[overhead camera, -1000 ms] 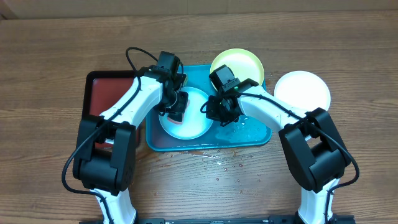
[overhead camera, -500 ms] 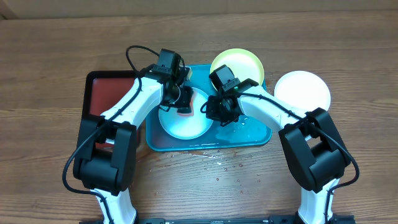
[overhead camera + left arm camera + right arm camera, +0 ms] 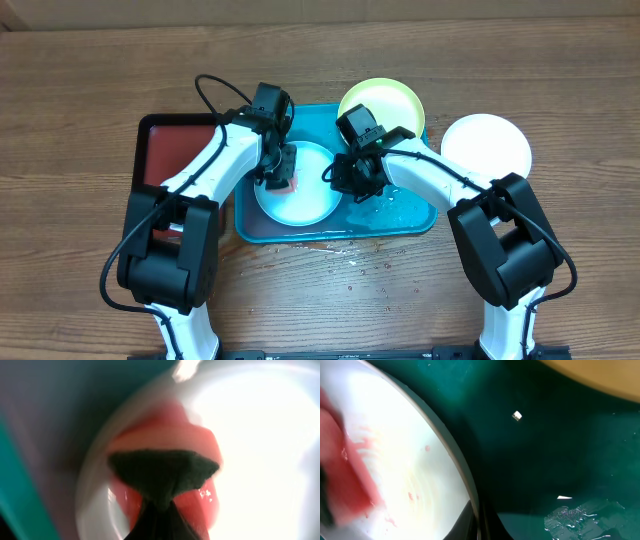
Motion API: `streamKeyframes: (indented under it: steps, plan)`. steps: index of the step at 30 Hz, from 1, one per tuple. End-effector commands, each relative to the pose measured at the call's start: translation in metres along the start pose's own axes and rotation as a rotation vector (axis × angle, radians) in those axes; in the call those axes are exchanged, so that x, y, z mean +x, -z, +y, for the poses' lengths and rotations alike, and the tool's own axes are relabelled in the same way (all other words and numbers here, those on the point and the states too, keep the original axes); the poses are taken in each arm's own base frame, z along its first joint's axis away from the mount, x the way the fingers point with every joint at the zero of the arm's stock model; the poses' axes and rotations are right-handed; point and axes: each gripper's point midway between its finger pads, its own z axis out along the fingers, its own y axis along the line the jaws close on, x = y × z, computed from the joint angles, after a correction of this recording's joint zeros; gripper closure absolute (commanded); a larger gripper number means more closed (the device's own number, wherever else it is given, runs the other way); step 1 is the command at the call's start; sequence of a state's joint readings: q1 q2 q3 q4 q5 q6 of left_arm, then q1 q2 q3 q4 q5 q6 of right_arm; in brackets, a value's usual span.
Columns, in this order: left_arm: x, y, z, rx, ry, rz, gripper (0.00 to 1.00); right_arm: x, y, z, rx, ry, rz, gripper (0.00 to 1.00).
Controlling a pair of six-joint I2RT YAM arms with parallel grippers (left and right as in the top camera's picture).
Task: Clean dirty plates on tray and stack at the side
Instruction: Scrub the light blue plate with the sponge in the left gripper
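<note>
A sponge (image 3: 195, 445) was clamped in the left gripper (image 3: 284, 172) on the plate (image 3: 305, 205), its rim pinched by the right gripper (image 3: 345, 185); that rim might have been dragged loose by hard scrubbing.

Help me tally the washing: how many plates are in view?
3. One plate in the blue tray under the left hand; a yellow-green plate over the tray's far edge; a white plate on the table, right of it.

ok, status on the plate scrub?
Left gripper shut on sponge, pressed on the plate in the blue tray. Right gripper pinching that plate's rim. Pink smears show on it. Nothing blocking.
</note>
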State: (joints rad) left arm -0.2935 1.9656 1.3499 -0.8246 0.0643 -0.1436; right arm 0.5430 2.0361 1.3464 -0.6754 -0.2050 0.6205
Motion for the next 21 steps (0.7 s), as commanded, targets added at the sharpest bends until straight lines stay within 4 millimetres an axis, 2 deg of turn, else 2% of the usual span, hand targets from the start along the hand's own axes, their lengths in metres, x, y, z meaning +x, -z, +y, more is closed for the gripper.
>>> streamKeyframes:
  steps: [1,3,5,8,11,16,18,21]
  plan:
    - [0.024,0.007,-0.041,0.242,-0.165,0.083,0.96,0.003,-0.016,-0.014,0.055,-0.012,0.022,0.96]
    - [0.033,0.011,-0.051,0.316,-0.222,0.108,0.96,0.003,-0.016,-0.014,0.054,-0.012,0.022,0.96]
    - [0.033,0.012,-0.054,0.332,-0.235,0.106,0.96,0.003,-0.016,-0.014,0.054,-0.012,0.022,0.96]
    - [0.020,0.010,-0.054,0.322,-0.246,0.053,0.96,0.004,-0.016,-0.014,0.053,-0.013,0.027,0.96]
    - [-0.003,0.009,-0.053,0.300,-0.245,-0.041,0.96,0.005,-0.016,-0.015,0.056,-0.014,0.030,0.96]
    - [-0.047,0.007,-0.025,0.112,-0.104,-0.200,0.96,0.005,-0.016,-0.015,0.057,-0.014,0.031,0.96]
    - [-0.057,0.007,-0.011,0.033,-0.059,-0.239,0.96,0.005,-0.016,-0.015,0.057,-0.014,0.031,0.96]
    - [-0.059,0.003,0.004,-0.054,-0.040,-0.245,0.96,0.005,-0.016,-0.015,0.057,-0.014,0.031,0.96]
